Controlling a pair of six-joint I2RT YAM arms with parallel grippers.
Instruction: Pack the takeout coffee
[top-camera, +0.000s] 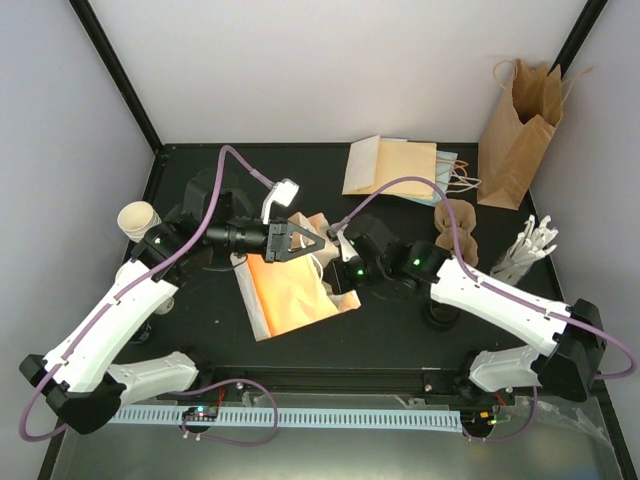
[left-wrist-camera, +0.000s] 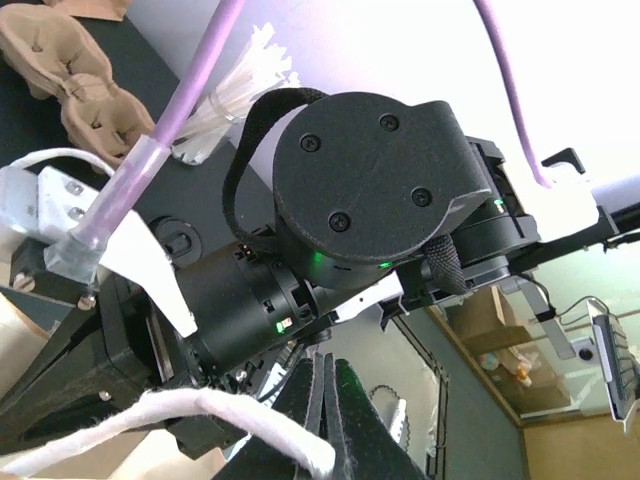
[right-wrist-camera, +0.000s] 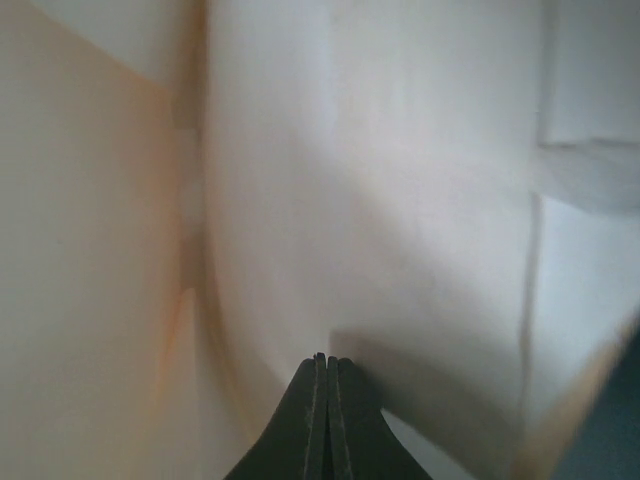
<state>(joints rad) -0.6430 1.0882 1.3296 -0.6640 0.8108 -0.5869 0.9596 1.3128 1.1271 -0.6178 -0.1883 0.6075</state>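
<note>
A cream paper cup (top-camera: 138, 218) stands at the table's left edge, and a second cup (top-camera: 128, 272) is partly hidden under my left arm. A round black lid (left-wrist-camera: 180, 240) shows past my left wrist. A tan paper bag (top-camera: 290, 285) lies on its side mid-table, mouth toward the back. My left gripper (top-camera: 300, 240) is at that mouth, shut on the bag's white handle (left-wrist-camera: 200, 420). My right gripper (top-camera: 335, 235) faces it from the right, shut (right-wrist-camera: 325, 358), tips against the bag's pale paper (right-wrist-camera: 400, 200); I cannot tell whether paper is pinched.
A cardboard cup carrier (top-camera: 455, 228) and a bundle of white cutlery (top-camera: 525, 250) lie at the right. A tall paper bag (top-camera: 520, 120) stands at the back right, with flat bags (top-camera: 390, 165) beside it. A dark round object (top-camera: 437, 318) sits under my right forearm.
</note>
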